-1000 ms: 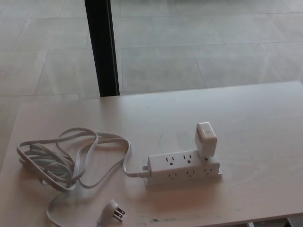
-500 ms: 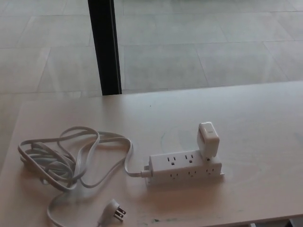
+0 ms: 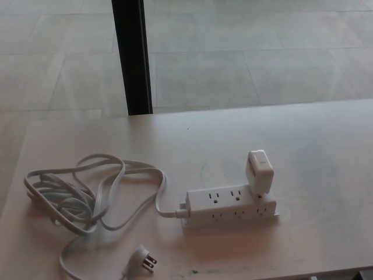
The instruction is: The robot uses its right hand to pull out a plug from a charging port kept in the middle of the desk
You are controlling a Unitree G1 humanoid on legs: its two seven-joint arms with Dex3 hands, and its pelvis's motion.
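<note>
A white power strip (image 3: 230, 206) lies near the middle of the pale desk (image 3: 303, 146), towards its front edge. A white block-shaped plug adapter (image 3: 259, 172) stands upright in the outlet at the strip's right end. The strip's white cord (image 3: 87, 195) runs off its left end and lies in loose coils on the left of the desk. The cord ends in a pronged plug (image 3: 143, 258) lying free near the front edge. Neither of my hands shows in the head view.
A black vertical post (image 3: 132, 55) stands behind the desk's far edge, left of centre. Beyond it is a pale tiled floor (image 3: 250, 52). The desk's front edge runs along the bottom of the picture.
The whole picture has shifted slightly right and up, so the camera has moved. The strip, adapter and cord keep their places on the desk.
</note>
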